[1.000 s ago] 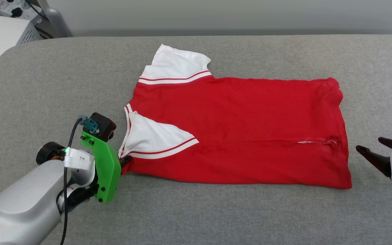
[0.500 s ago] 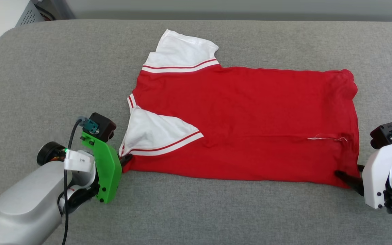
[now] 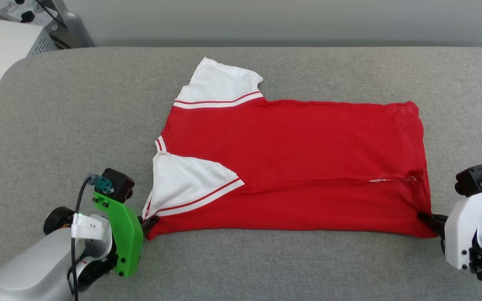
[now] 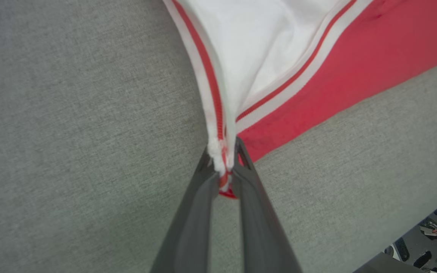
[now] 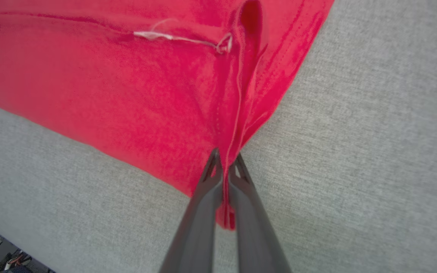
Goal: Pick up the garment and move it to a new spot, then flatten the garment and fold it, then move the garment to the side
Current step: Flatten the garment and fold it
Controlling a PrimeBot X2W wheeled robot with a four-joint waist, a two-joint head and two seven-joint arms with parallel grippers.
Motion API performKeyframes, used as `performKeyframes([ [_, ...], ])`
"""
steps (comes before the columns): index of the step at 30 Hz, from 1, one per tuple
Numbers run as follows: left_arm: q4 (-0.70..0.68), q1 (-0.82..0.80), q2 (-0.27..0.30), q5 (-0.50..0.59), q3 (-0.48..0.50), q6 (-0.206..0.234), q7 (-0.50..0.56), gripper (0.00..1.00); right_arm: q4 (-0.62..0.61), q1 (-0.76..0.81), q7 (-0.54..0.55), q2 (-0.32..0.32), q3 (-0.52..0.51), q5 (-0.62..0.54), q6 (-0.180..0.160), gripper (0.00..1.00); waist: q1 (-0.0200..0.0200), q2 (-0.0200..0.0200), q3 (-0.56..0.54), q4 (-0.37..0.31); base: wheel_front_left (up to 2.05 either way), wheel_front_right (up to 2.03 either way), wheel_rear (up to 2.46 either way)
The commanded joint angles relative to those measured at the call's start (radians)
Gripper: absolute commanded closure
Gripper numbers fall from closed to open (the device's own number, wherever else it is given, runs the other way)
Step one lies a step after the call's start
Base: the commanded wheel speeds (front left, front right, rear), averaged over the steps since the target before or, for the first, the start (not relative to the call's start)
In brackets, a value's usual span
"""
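The garment (image 3: 299, 167), a red T-shirt with white striped sleeves, lies spread sideways on the grey padded surface (image 3: 57, 117), its plain side up. One sleeve (image 3: 186, 186) is folded in over the body. My left gripper (image 3: 149, 221) is shut on the near left corner of the shirt, pinching striped trim (image 4: 221, 159) and red cloth between its fingers. My right gripper (image 3: 427, 219) is shut on the near right hem corner (image 5: 226, 178), with red fabric squeezed between its fingers. Both corners sit low at the surface.
A loose white thread (image 3: 391, 179) lies near the hem. White equipment boxes (image 3: 2, 46) stand beyond the surface's far left corner. A pale wall (image 3: 266, 21) runs behind the surface. Bare grey padding extends on all sides of the shirt.
The right gripper came in from the right, reached the near hem corner and closed on it. The left gripper kept its hold. The head camera shifted, and the shirt now looks stretched flatter.
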Motion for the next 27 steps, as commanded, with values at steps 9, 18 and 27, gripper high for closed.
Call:
performKeyframes([
  [9, -0.125, 0.103, 0.074, -0.021, -0.008, 0.058, -0.018, 1.0, -0.121, 0.145, -0.038, -0.072, -0.067, 0.029, -0.001, 1.0, 0.0, 0.0, -0.082, -0.002, 0.0, 0.0, 0.0],
  [18, -0.171, 0.159, 0.077, -0.041, -0.017, 0.112, -0.018, 1.0, -0.158, 0.23, 0.015, -0.053, -0.166, 0.008, -0.001, 1.0, 0.0, 0.0, -0.039, -0.013, 0.0, 0.0, 0.0],
  [27, -0.056, 0.156, 0.023, -0.051, -0.027, 0.086, -0.026, 1.0, -0.076, 0.207, 0.024, 0.011, -0.153, -0.043, -0.001, 1.0, 0.0, 0.0, 0.008, -0.015, 0.0, 0.0, 0.0],
])
